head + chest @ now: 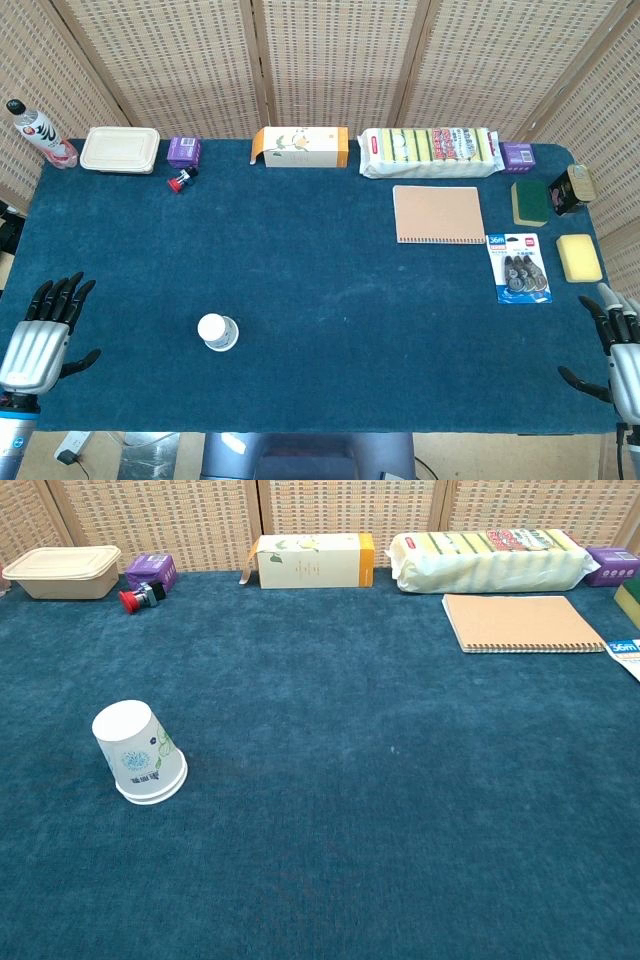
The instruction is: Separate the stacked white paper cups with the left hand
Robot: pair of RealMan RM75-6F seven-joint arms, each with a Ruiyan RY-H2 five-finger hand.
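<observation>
The stacked white paper cups (217, 331) stand upside down on the blue cloth, left of centre near the front; in the chest view the stacked cups (139, 752) show a green and blue print on the side and a doubled rim at the bottom. My left hand (42, 335) hovers at the table's front left edge, fingers spread, holding nothing, well left of the cups. At the front right edge my right hand (618, 350) also has its fingers apart and holds nothing. Neither hand shows in the chest view.
Along the back: a bottle (40, 135), a beige lunch box (120, 149), a purple box (184, 151), a red push-button switch, a carton (301, 146) and a sponge pack (430, 150). A notebook (438, 214), a blister pack (518, 267), sponges (579, 257) and a tin (570, 189) lie right.
</observation>
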